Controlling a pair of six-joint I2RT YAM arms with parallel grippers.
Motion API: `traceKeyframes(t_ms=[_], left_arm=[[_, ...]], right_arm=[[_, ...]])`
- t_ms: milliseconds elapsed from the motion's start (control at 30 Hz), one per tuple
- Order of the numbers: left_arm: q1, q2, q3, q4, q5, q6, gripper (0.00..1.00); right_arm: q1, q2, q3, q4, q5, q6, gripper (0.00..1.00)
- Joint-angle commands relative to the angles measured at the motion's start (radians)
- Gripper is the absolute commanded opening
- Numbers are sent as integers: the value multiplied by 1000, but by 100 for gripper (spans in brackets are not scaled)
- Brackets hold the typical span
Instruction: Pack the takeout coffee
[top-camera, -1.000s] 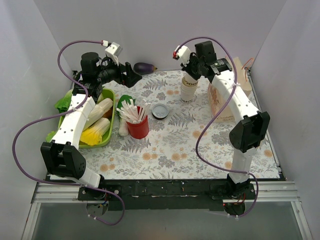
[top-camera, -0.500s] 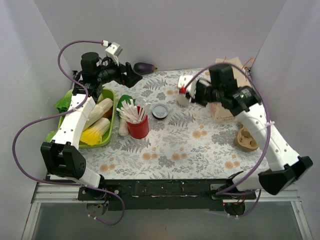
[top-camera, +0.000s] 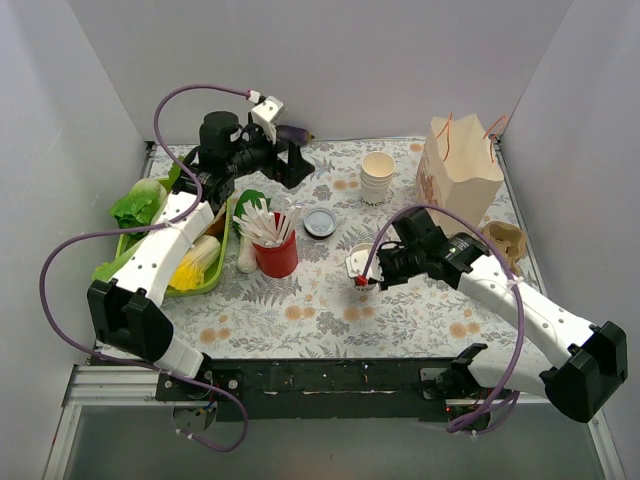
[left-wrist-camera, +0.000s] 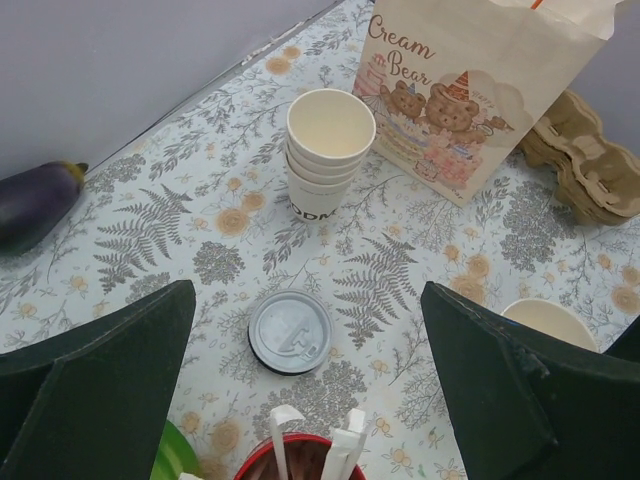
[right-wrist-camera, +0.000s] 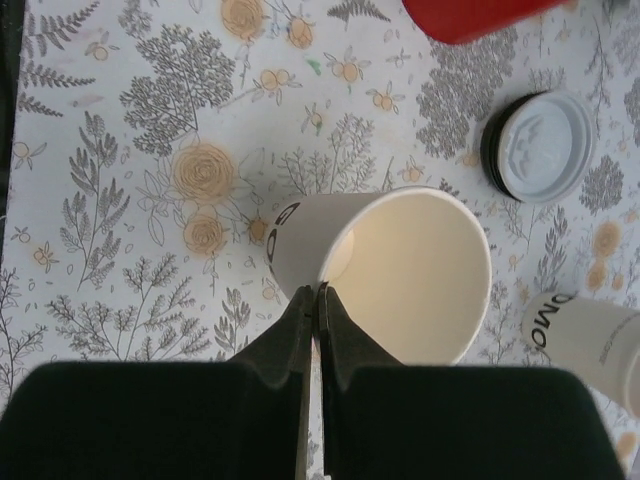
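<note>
My right gripper (top-camera: 364, 277) (right-wrist-camera: 320, 293) is shut on the rim of a single lidless cream paper cup (top-camera: 357, 262) (right-wrist-camera: 412, 275), which leans over the middle of the floral mat. That cup's rim also shows in the left wrist view (left-wrist-camera: 548, 322). No takeout coffee with a lid on it is in view. A flat round lid (top-camera: 320, 222) (left-wrist-camera: 289, 331) (right-wrist-camera: 540, 147), pale on top with a black rim, lies on the mat. My left gripper (top-camera: 288, 166) (left-wrist-camera: 305, 292) hangs open above that lid, holding nothing. A stack of lidless cups (top-camera: 377, 177) (left-wrist-camera: 328, 150) stands at the back.
A "Cream Bear" paper bag (top-camera: 460, 170) (left-wrist-camera: 460, 90) stands at the back right, with cardboard cup carriers (top-camera: 505, 240) (left-wrist-camera: 585, 165) beside it. A red cup of stirrers (top-camera: 275, 252) (left-wrist-camera: 300, 462) and a green vegetable basket (top-camera: 222, 262) are at the left. An eggplant (top-camera: 292, 132) (left-wrist-camera: 35, 200) lies by the back wall.
My right arm has swung from the cup stack at the back down to the middle of the mat, carrying one cup. My left arm has shifted right, over the lid.
</note>
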Motion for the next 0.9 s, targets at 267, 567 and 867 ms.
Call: traceKeyframes(t_ms=[267,567,867], left_arm=[[-45,-14,-5,-44,-150,-8,98],[-47,-27,-27,-46,-137,-17,98],[-45,-25,13,-67,-115,-14,98]], right_arm=[[86,-67,-149,124,-64,-76,1],[106,-111,-193,100,-56,-99,27],[97,-147,-30,-70,1,-93,43]])
